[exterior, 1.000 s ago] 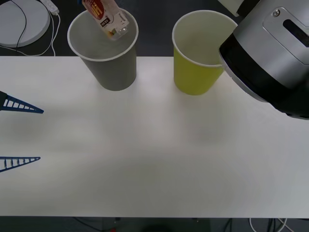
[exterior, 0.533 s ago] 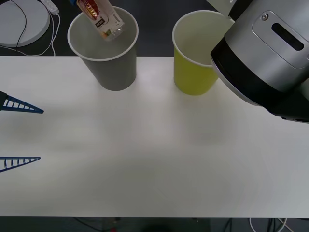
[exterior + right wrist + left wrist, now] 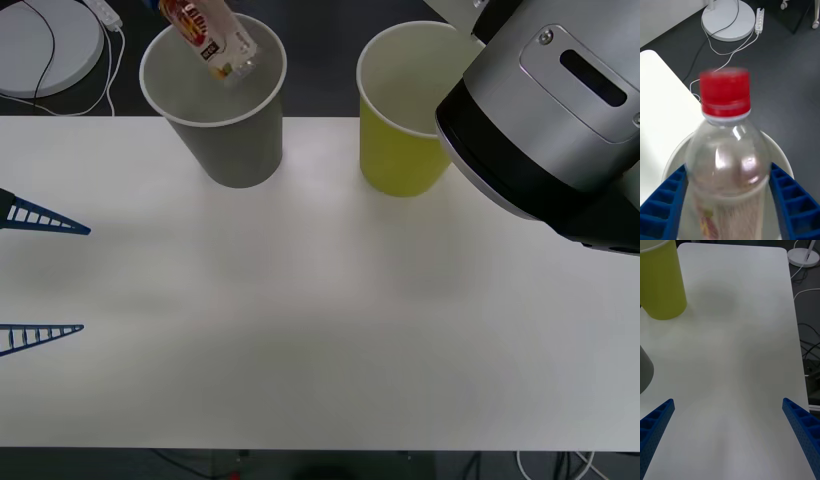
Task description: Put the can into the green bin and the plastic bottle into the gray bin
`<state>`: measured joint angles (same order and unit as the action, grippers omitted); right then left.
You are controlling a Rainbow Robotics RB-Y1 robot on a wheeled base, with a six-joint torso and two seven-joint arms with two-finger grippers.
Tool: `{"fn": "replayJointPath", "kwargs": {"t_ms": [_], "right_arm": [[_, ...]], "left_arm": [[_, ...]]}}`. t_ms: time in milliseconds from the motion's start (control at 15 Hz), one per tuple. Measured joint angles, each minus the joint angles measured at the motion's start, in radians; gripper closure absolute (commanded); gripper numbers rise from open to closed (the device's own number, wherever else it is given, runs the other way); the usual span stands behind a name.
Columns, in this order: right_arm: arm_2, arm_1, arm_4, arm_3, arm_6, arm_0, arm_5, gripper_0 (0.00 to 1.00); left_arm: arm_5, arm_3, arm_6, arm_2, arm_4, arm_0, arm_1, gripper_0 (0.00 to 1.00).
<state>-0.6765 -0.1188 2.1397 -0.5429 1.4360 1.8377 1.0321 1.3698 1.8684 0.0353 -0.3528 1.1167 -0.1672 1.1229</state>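
Front view: hanging tilted over the gray bin at the worktop's far edge, beside the green bin, the plastic bottle; left gripper idling spread. Right wrist view: right gripper releasing its smooth, clear, likely light and slippery shoulder. Left wrist view: showing matte paper cups.

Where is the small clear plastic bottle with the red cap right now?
In the front view the small clear plastic bottle hangs tilted over the mouth of the gray paper cup, at the table's far left, being let go by the right pincer.
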Motion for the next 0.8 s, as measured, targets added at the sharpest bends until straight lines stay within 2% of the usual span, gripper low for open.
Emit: {"fn": "replayJointPath", "kwargs": {"t_ms": [800], "right_arm": [[0.000, -0.001, 0.001, 0.009, -0.001, -0.001, -0.010, 0.00]], "left_arm": [[0.000, 0.000, 0.000, 0.000, 0.000, 0.000, 0.000, 0.00]]}}
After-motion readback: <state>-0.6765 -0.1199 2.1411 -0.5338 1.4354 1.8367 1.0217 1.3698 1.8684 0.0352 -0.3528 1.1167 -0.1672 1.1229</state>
